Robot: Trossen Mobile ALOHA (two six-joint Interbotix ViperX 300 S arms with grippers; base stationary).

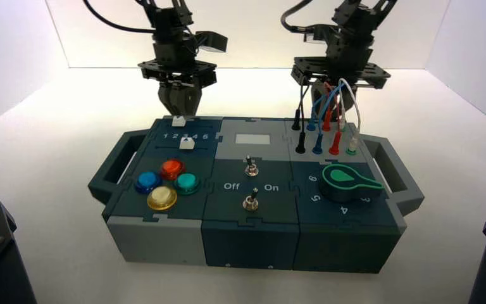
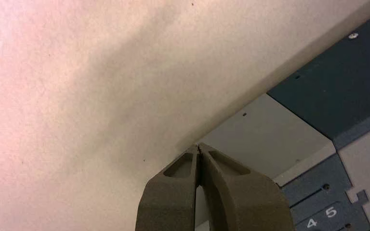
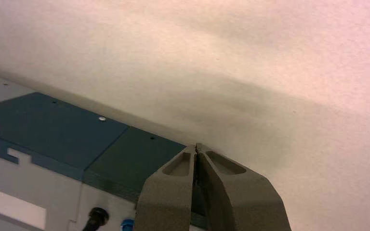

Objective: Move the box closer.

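1. The left arm (image 1: 180,54) comes in from the top of the high view, bent so its hand (image 2: 198,145) points down behind the far edge of the box, by the white sliders (image 1: 187,144). This hand's fingers are together, tips at the box's far side wall; whether they touch it, I cannot tell.
2. The box (image 1: 253,190) sits mid-tabletop (image 1: 57,253), between the far-side hands and the near edge of the high view. Its left handle (image 1: 115,166) stands out beside the coloured buttons (image 1: 162,197).
3. Two toggle switches (image 1: 251,168) stand along its middle.
4. The right arm (image 1: 348,50) also comes from the top, its hand (image 3: 196,146) pointing down behind the far right part, fingers together. Looped wires (image 1: 338,95) rise from the box in front of this hand, partly covering it in the high view.
5. The green dial (image 1: 345,182) lies nearer, beside the right handle (image 1: 395,174).
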